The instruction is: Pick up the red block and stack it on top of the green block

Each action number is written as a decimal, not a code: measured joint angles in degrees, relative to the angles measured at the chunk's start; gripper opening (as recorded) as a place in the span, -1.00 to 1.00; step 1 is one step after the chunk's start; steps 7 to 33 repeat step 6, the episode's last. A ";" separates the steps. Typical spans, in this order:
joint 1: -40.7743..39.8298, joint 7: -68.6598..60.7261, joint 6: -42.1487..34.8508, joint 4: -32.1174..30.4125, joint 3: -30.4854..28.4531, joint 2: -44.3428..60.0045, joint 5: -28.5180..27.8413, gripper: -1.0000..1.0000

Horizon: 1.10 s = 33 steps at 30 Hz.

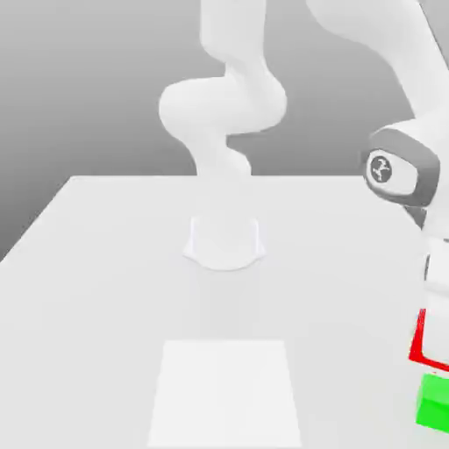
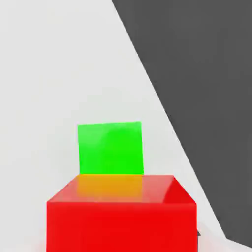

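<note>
I read the jaws as clenched on the red block (image 2: 121,212) — it sits right up against the hand camera, its glossy top face catching a yellow-orange reflection of the green block (image 2: 110,148) beyond it. In the exterior view the red block (image 1: 429,338) shows as a red edge at the far right of that view, partly covered by the white body of the hand, and it hangs clear of the table (image 1: 105,263). I can't make out the fingers themselves, so the grip is judged from how the block rides with the hand in mid-air.

Just below the jaws, and a little to one side, the green block (image 1: 433,402) rests on the table near its edge. There is a small gap between the red block's underside and the green block's top in the exterior view — the two are near but apart, and the red one is not yet set down on it.

Further out from the jaws, the arm (image 1: 230,105) bends up and back to its round base (image 1: 224,241), well apart from both blocks. A slightly brighter rectangular patch (image 1: 226,390) lies on the table toward the exterior view's left of the blocks. Beyond the table edge the floor (image 2: 206,74) is dark grey.
</note>
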 joint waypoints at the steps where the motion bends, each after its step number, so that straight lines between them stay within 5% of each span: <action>1: 0.36 0.38 1.65 0.31 -0.30 1.97 -0.53 -1.00; 2: 0.77 0.76 3.43 0.52 -0.73 3.97 -1.05 -1.00; 3: 0.97 1.00 4.44 0.63 -0.95 5.11 -1.38 1.00; 33: 0.97 1.00 4.44 0.63 -0.95 5.11 -1.38 1.00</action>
